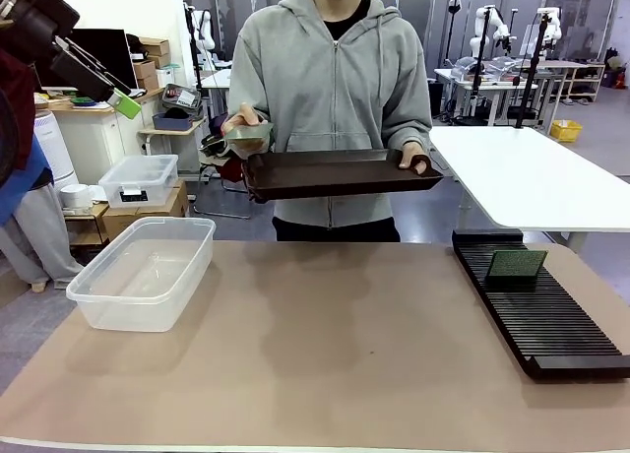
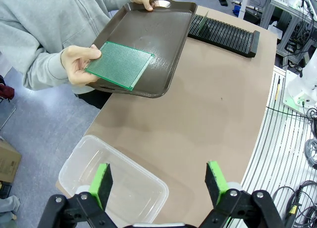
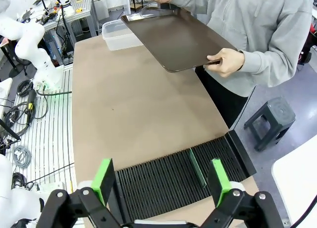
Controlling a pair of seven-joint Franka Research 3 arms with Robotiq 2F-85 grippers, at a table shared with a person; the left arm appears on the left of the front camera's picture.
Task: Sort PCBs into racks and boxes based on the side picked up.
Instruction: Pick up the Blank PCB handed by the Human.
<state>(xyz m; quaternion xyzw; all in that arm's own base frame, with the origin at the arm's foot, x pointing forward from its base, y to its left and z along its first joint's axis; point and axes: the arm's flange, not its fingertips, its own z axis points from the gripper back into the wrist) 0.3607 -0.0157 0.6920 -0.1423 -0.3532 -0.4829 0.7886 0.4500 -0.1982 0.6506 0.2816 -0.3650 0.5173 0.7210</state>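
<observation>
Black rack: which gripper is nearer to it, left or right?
Right. The right gripper hangs open above the rack, near the PCB standing in its slots; the left gripper hangs over the clear tub, far off at the other side.

The tub (image 1: 120,311) is clear glossy plastic, the tray (image 2: 161,37) smooth and shiny, the rack (image 1: 561,327) matt, the board (image 2: 119,65) finely dotted.

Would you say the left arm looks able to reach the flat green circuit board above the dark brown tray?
Probably yes: its fingers are open and the green board is uncovered above the brown tray, though the person's hand holds one edge.
</observation>
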